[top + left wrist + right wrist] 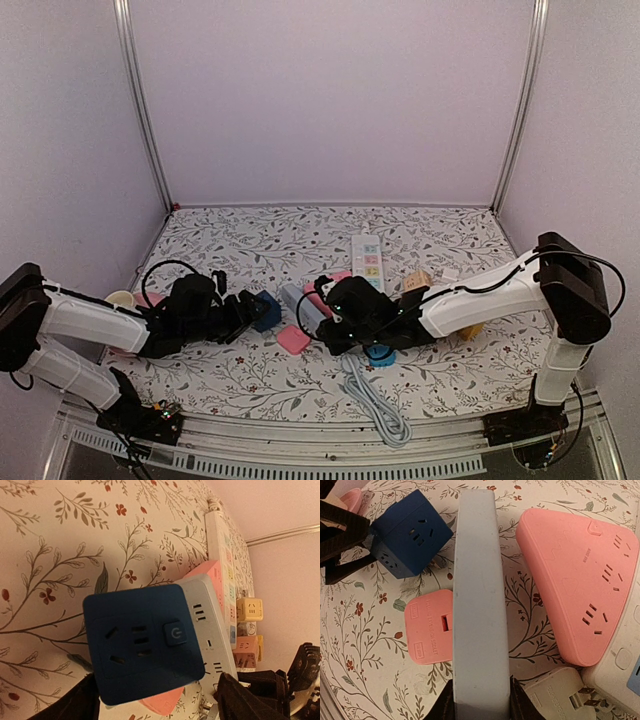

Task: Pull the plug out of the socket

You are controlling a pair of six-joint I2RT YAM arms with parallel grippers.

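Right gripper (481,707): jaws clamp grey power strip (477,605) edgewise, near table (250,240) centre. Left gripper (155,702): jaws wide astride blue cube socket (142,647). White plug (552,695) just beside strip, prongs (587,697) bare. Judged light, rigid, slick; grip flat body sides.

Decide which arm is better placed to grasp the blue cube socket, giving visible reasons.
Left. The left gripper sits open right at the blue cube socket; the right gripper is clamped on the grey power strip.
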